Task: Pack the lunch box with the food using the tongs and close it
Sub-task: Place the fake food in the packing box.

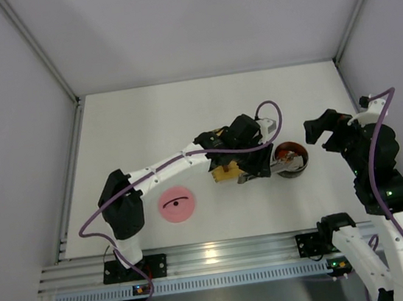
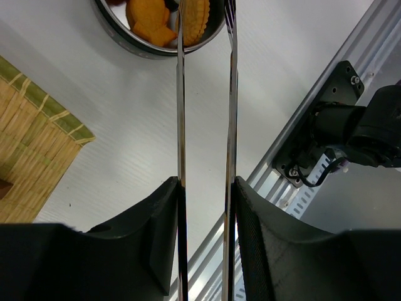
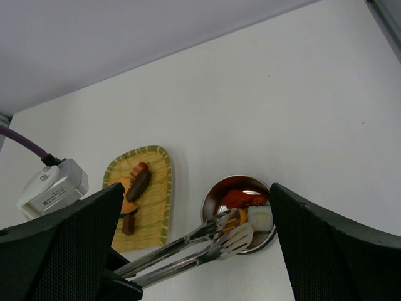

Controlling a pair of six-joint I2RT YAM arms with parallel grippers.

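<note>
**Item 1, nearest the bases.** Pink lid (image 1: 177, 205), flat on the table (image 1: 145, 121), handle up, just ahead of the left arm's base. It lies well apart from the bowl.

**Item 2.** Left gripper (image 2: 205, 188), pinching the tongs (image 2: 180, 125) partway in. The two slim arms run forward from its pads with a narrow gap between them.

**Item 3.** Lunch box (image 3: 210, 200), open steel bowl to the right of the left wrist. It already holds orange pieces, something red and a white chunk (image 3: 260, 218). The tong tips hang over its near rim, apparently with an orange round (image 2: 195, 19) between them.
- Step judged: dropping this piece in.
- Doing it well: bring the tips inside the rim and low, then ease the squeeze gently so the round falls flat rather than bouncing out. Lift straight up before swinging away.

**Item 4.** Woven tray (image 3: 156, 188), just beside the bowl on its left. It carries more food (image 3: 138, 185), dark brown bits and an orange one, so further trips are likely.

**Item 5.** Right gripper (image 1: 318, 129), fingers spread wide and holding nothing, raised near the bowl's right side.
- Hindrances: the tray sits close to the bowl, so a sideways sweep of the tongs could nudge either. The right gripper crowds the far side.
</note>
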